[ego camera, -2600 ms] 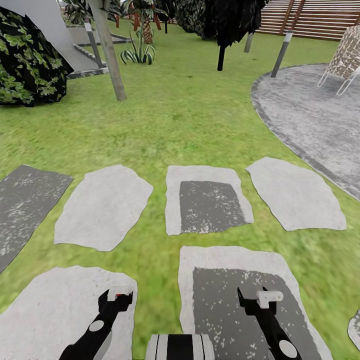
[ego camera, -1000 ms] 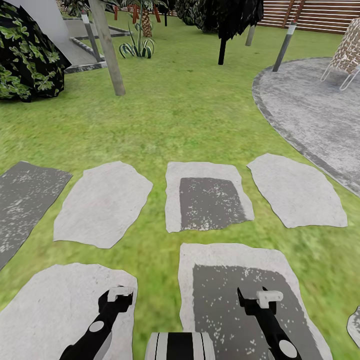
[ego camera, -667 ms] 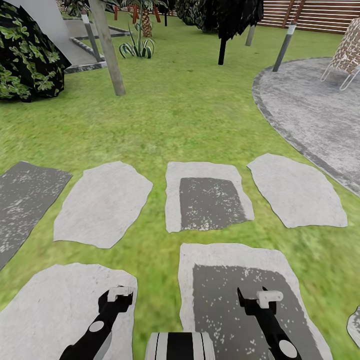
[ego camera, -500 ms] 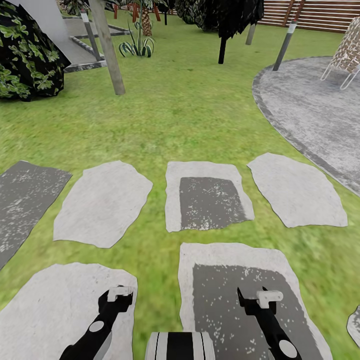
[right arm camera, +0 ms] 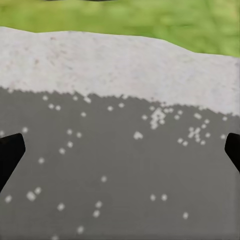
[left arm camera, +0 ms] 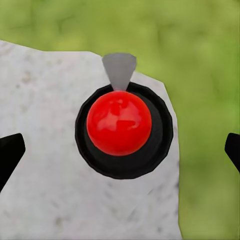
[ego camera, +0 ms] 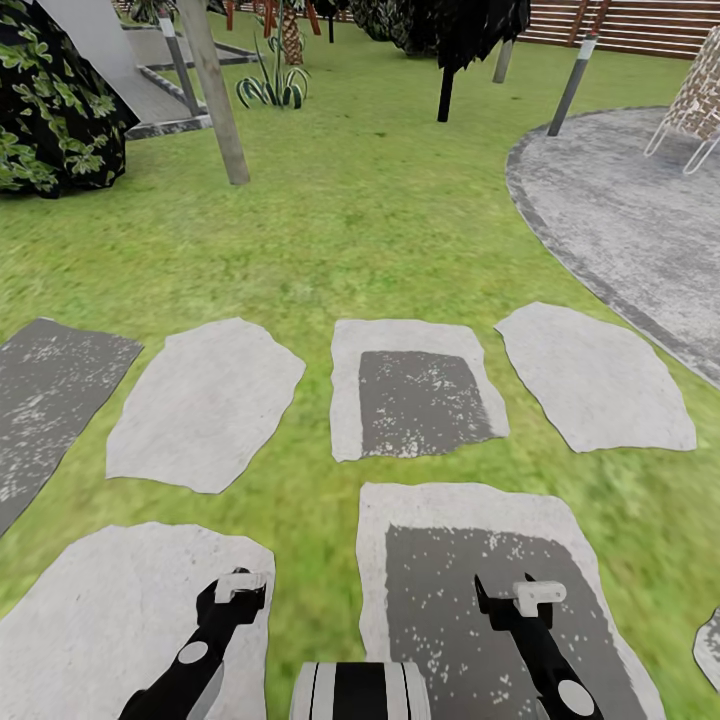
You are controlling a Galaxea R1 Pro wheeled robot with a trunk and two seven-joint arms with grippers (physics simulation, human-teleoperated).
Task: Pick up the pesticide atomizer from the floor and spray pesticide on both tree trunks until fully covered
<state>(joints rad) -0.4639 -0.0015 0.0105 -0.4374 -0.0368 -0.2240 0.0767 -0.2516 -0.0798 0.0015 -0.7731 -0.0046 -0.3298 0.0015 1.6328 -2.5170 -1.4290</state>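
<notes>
Leaning down over the stepping stones (ego camera: 207,400) with left gripper (ego camera: 238,590) and right gripper (ego camera: 527,596) spread empty, it seems to be lining up to grasp the atomizer, seen between the left fingers; next, close the left gripper on it.

green lawn (ego camera: 380,230) spreads across most of the head view, blurry toward the lower edge. pale grey stepping stones (ego camera: 205,400) lie in two rows across the lower half; some carry dark speckled patches, like the one at centre (ego camera: 418,402). at right a curved grey gravel patio (ego camera: 630,220) has a darker rim, with a white lattice chair (ego camera: 695,105) at the upper right corner. a brown slatted wooden fence (ego camera: 640,25) runs along the top right. two grey bollard posts (ego camera: 570,85) stand by the patio edge. at upper left sit a dark leafy bush (ego camera: 55,110), a leaning grey pole (ego camera: 215,90), a grey paved path (ego camera: 120,70) and a striped-leaf plant (ego camera: 268,88). a black-trunked tree (ego camera: 445,95) stands at top centre.
</notes>
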